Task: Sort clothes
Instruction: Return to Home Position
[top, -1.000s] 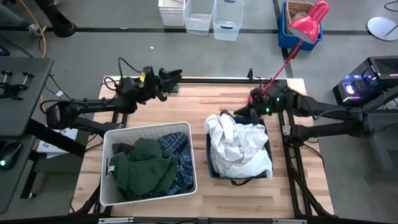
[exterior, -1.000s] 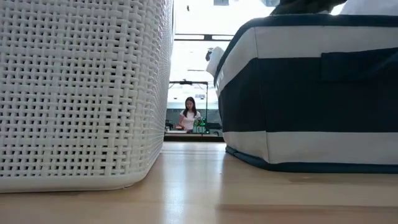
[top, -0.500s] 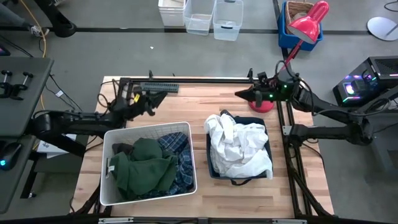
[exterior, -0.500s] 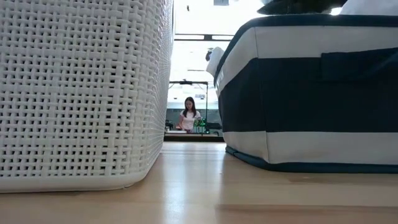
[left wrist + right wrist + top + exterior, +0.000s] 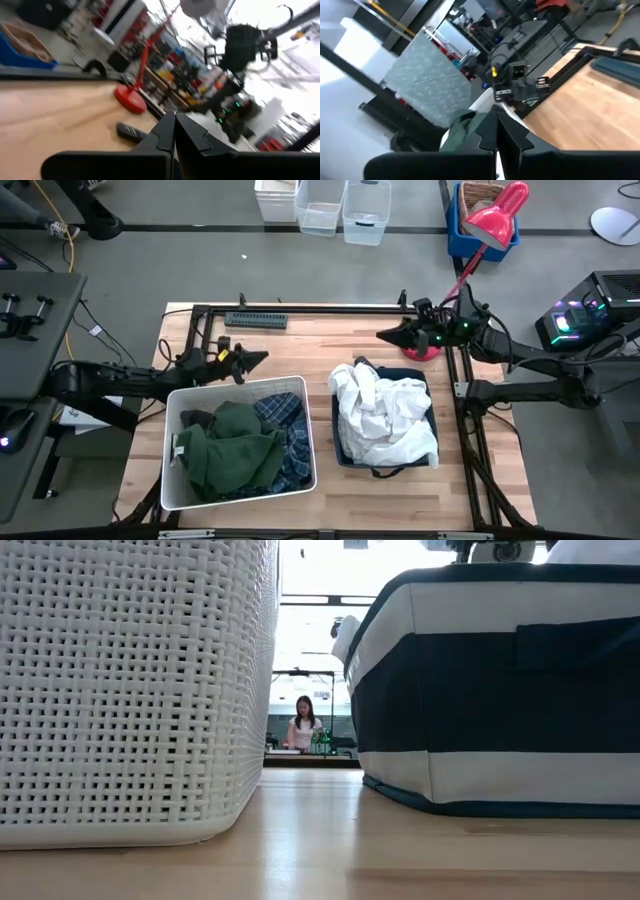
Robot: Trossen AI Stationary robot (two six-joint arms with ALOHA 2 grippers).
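L gripper (image 5: 258,357) is showing fingers pressed fully together, nothing btwn them; its wrist view is showing both tips meeting. It's sitting just past the far rim of the white woven plastic bin (image 5: 172,450), near that bin's far right corner. On the near side of this claw, inside the bin, the dark green garment (image 5: 235,445) is lying on top of the blue-and-white plaid shirt (image 5: 288,412). R gripper (image 5: 384,335) is also closed all the way and empty. It's pointing toward the L claw, just beyond the far edge of the navy fabric bin w/ white stripe (image 5: 335,435). The white pieces (image 5: 385,420) are heaping over that bin's rim, on the R claw's near side. A red lamp base (image 5: 428,352) is sitting just beside the R wrist. Btwn the 2 claws bare wooden table (image 5: 320,345) is lying open. A black frame rail (image 5: 330,307) is running along the far edge behind both.
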